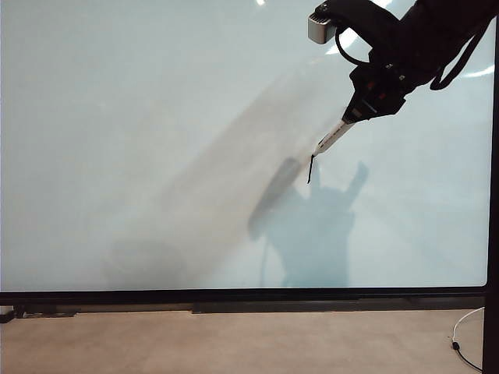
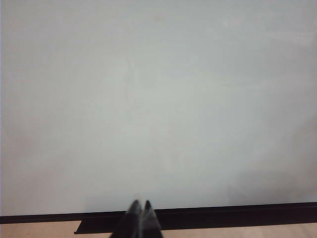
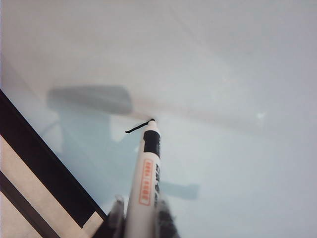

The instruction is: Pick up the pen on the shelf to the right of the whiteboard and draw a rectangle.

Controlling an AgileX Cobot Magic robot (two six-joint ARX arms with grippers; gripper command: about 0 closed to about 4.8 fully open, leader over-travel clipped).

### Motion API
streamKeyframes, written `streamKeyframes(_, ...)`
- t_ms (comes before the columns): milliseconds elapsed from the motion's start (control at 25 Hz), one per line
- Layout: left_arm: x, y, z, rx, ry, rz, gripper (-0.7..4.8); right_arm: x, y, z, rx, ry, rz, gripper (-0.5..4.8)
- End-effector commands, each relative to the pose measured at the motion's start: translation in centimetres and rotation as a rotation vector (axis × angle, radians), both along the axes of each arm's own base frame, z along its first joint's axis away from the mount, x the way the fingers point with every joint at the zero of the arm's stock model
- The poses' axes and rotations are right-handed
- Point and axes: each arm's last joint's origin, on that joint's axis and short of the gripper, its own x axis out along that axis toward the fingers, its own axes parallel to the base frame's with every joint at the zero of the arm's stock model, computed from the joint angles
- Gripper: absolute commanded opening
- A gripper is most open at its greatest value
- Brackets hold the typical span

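Note:
The whiteboard (image 1: pixel 156 140) fills most of the exterior view, glossy white with a thin black frame. My right gripper (image 1: pixel 360 109) reaches in from the upper right and is shut on the pen (image 1: pixel 334 137), a slim white marker. The pen's dark tip touches the board at the top of a short black stroke (image 1: pixel 310 169). In the right wrist view the pen (image 3: pixel 146 178) sticks out between the two fingers (image 3: pixel 115 220), its tip at the end of the stroke (image 3: pixel 136 128). My left gripper (image 2: pixel 140 204) shows only in the left wrist view, shut and empty, near the board's black lower frame (image 2: pixel 223 214).
A tan surface (image 1: pixel 234 343) lies below the board's frame. A thin white cable (image 1: pixel 466 331) loops at the lower right. The arm's shadow (image 1: pixel 312 226) falls on the board below the pen.

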Motion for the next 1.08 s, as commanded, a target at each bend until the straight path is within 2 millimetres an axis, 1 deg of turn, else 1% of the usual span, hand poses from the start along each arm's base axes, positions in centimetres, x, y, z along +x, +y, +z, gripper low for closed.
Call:
streamKeyframes(40,0.0,0.0,0.2,-0.001,-0.014,-0.004,-0.05,0.1,0.0,1.3,0.028,-0.067,-0.021,-0.06)
streamKeyframes(1082,0.0,0.0,0.2,-0.001,-0.014,-0.004,-0.05,-1.0,-0.5,3.1,0.059,-0.134,-0.022,-0.06)
